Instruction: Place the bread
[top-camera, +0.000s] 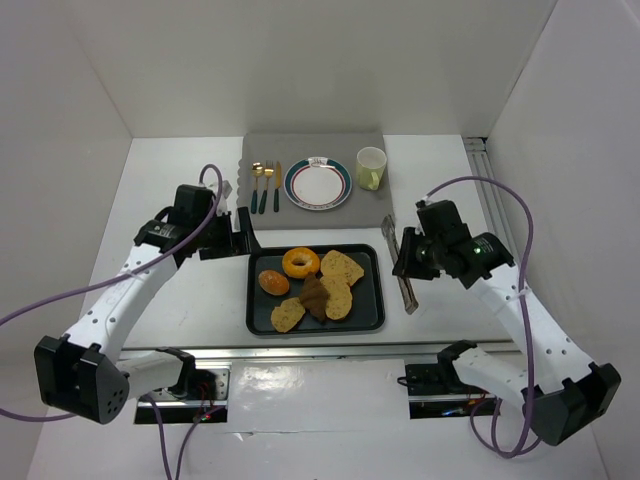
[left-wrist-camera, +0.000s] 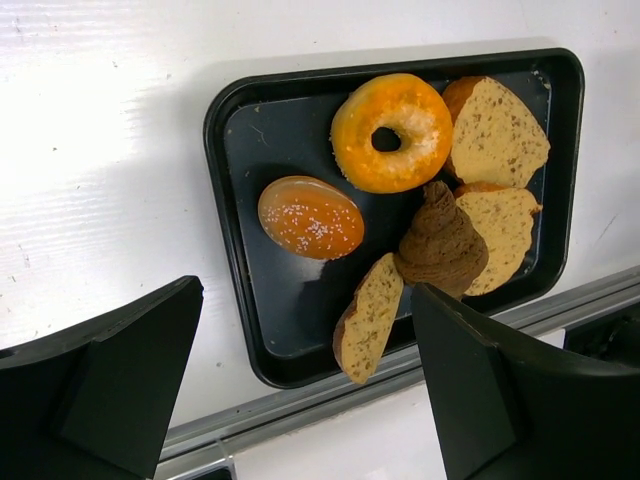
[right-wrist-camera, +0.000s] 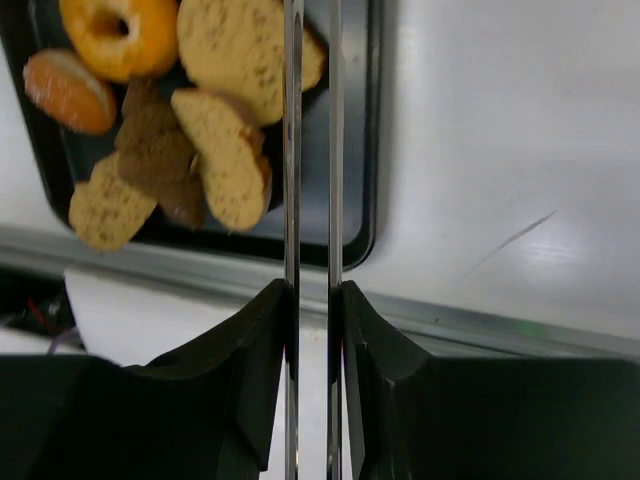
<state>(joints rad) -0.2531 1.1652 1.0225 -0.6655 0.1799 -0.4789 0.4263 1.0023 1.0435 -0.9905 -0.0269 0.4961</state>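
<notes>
Your right gripper clamps the tongs; left gripper wide, empty. Loose tongs may twist reaching bread at nine o'clock.

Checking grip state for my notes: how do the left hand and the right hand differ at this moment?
The left hand stands open and holds nothing; the right hand is shut on the tongs. The left hand is by the left edge of the tray; the right hand is off its right side. Shared: both are near the tray, and neither touches the bread.
</notes>
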